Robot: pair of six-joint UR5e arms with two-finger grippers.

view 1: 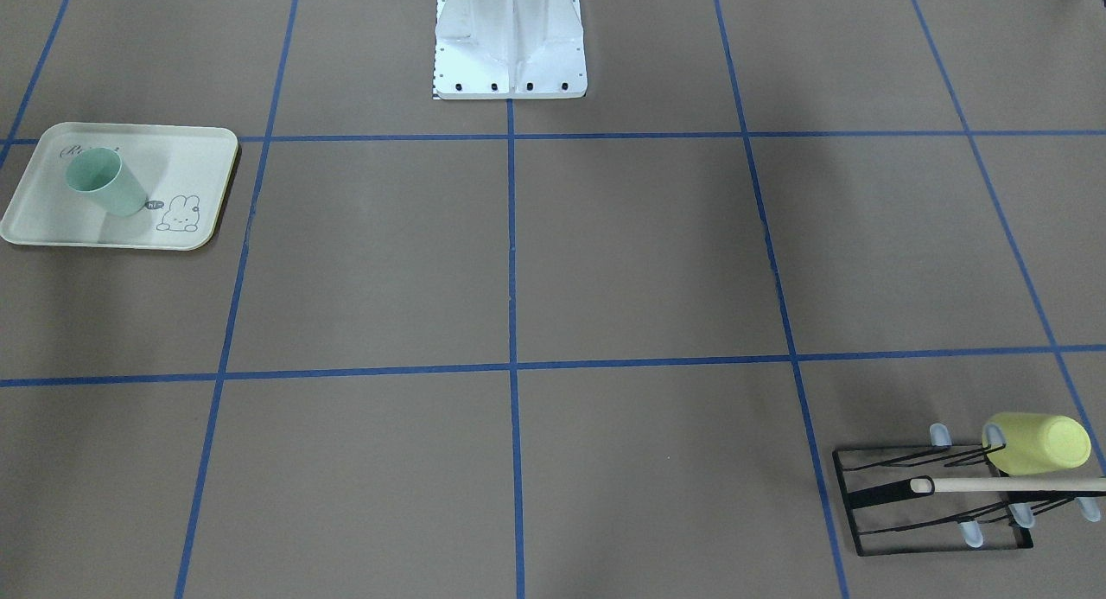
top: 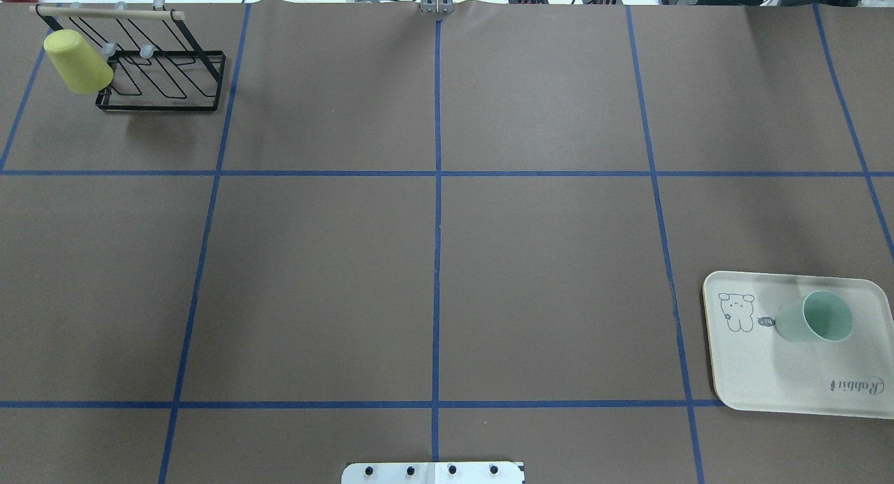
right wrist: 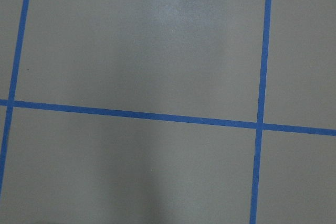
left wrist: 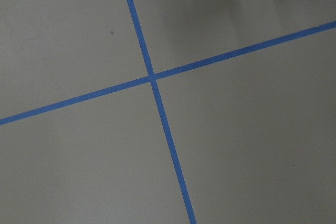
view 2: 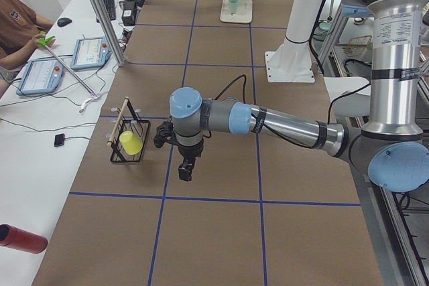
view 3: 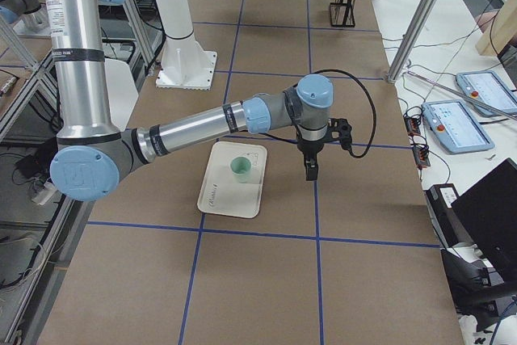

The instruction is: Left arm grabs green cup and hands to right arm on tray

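Note:
The pale mint-green cup stands upright, mouth up, on the cream tray with the bunny drawing. Both also show in the overhead view, the cup on the tray at the table's right end. The left arm shows only in the exterior left view; its gripper hangs over bare table beside the rack, and I cannot tell if it is open. The right arm shows only in the exterior right view; its gripper hangs beside the tray, apart from the cup, state unclear. Both wrist views show only table and blue tape.
A yellow-green cup hangs on a black wire rack with a wooden rod at the far left corner. The white robot base stands at the near middle edge. Operators' tablets and a red bottle lie beside the table.

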